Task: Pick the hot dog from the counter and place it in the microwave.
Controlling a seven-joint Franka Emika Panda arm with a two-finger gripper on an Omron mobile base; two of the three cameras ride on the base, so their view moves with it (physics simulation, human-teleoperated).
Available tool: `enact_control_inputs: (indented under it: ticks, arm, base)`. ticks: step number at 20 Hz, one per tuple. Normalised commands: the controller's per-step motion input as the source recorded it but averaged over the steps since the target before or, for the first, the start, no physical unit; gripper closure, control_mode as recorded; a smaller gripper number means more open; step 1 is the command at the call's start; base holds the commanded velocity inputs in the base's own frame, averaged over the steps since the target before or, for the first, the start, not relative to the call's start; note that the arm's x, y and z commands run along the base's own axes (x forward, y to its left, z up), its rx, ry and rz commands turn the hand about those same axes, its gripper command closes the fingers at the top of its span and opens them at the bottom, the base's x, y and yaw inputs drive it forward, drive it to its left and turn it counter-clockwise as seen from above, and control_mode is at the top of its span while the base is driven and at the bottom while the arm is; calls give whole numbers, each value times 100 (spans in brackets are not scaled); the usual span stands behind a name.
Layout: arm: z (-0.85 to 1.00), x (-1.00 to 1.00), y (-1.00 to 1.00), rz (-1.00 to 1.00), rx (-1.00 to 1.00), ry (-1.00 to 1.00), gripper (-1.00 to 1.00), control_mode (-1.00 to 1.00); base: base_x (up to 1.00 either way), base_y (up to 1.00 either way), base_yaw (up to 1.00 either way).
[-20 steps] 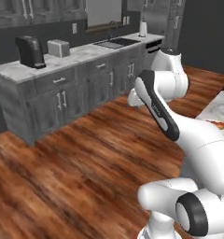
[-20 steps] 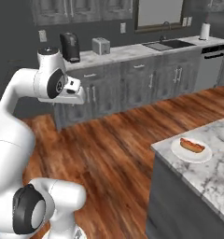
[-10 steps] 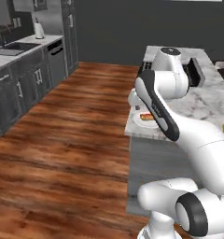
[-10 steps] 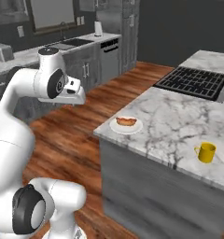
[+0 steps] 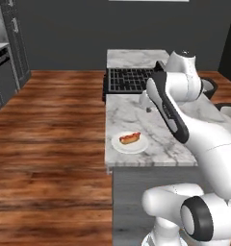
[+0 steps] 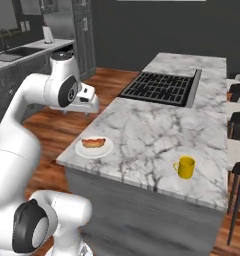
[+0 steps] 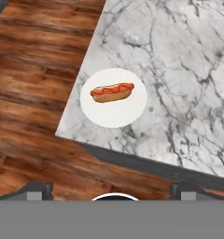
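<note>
A: Where is the hot dog (image 7: 112,92) found?

B: It is seen lying flat on a white plate (image 7: 128,116), a little above centre in the hand view. The plate is set close to a corner of the counter (image 7: 179,74), near the edge where the marble gives way to the wooden floor (image 7: 34,70). In the left base view the hot dog (image 5: 129,138) sits in the lower middle of the frame; in the right base view (image 6: 94,143) it is at the left centre.

A: Why is it thought to be placed so?

B: A spot near the counter's edge is judged to leave it easy to reach from the floor side, and the plate keeps it level, with its long sides exposed for a pinch.

A: And the gripper (image 7: 112,189)?

B: Its fingers are spread wide and nothing is held between them. The hand (image 6: 84,100) is carried high, beside the counter's edge and well apart from the plate, so the hot dog lies ahead of and below it, about on the midline between the finger tips. A descent is judged to be needed before any closing
</note>
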Motion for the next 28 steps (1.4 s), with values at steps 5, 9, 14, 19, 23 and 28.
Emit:
enact_control_inputs:
  ticks: [5,9,14,19,23,28]
  arm:
    - [0,0,0,0,0,0,-100,100]
    - [0,0,0,0,0,0,-100,100]
    - [0,0,0,0,0,0,-100,100]
    - [-4,0,0,0,0,0,-100,-100]
    - [-31,27,0,-22,0,6,-100,-100]
    - [-46,37,5,-46,1,22,-100,-100]
  base:
    - [64,28,-6]
    - [72,41,-8]
    - [12,5,-1]
    - [0,0,0]
    - [0,0,0]
    - [0,0,0]
